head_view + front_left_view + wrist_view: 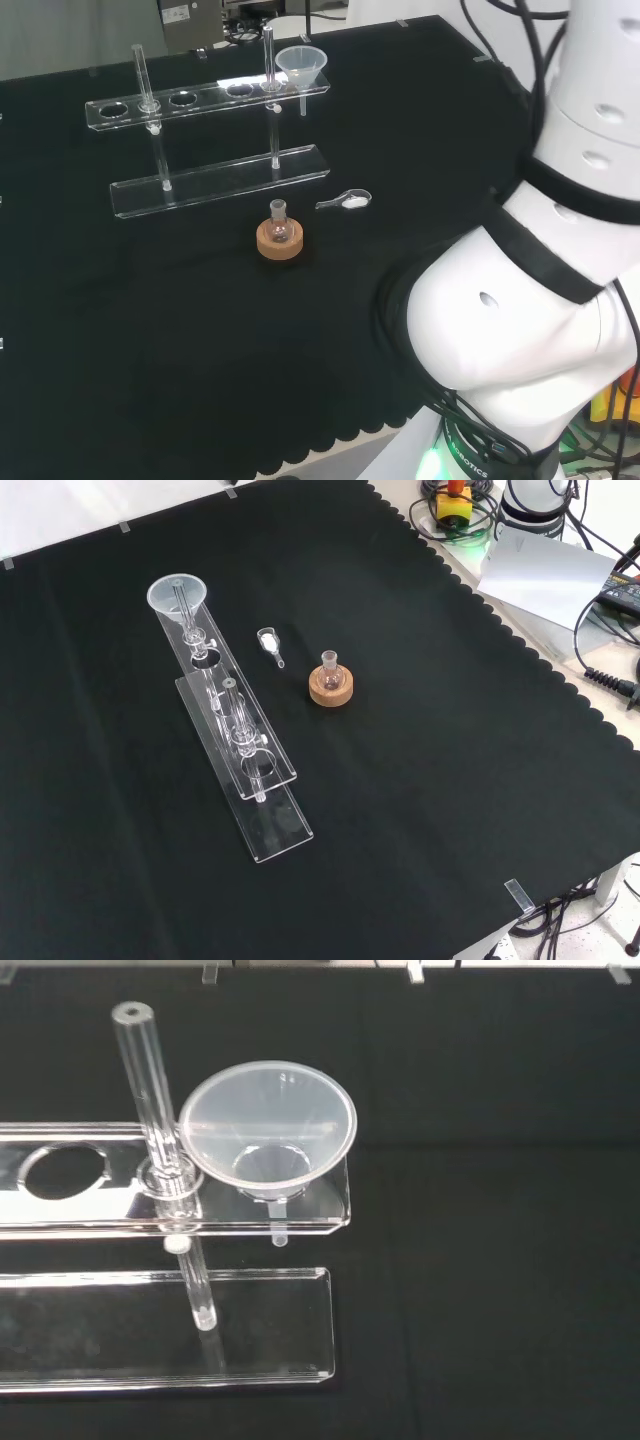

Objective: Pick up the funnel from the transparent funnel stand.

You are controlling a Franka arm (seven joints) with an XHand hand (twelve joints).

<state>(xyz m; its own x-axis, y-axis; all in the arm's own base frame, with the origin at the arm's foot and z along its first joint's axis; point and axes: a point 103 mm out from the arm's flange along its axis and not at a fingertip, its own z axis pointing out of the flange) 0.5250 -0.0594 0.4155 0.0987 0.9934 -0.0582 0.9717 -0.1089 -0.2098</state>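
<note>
Sitting upright in the stand [215, 98], the funnel [301, 64]; fingers' state apparently untellable.

The funnel [301, 64] [177, 593] [268, 1133] is clear, cone up, seated upright in the end hole of the transparent funnel stand [215, 180] [262, 810] [150, 1335]; its stem hangs below the upper shelf; the stand has two clear shelves joined by upright rods, lying long across the black cloth.

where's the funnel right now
The funnel sits in the end hole of the clear stand's top shelf, at its right end in the head view, beside an upright post.
</note>
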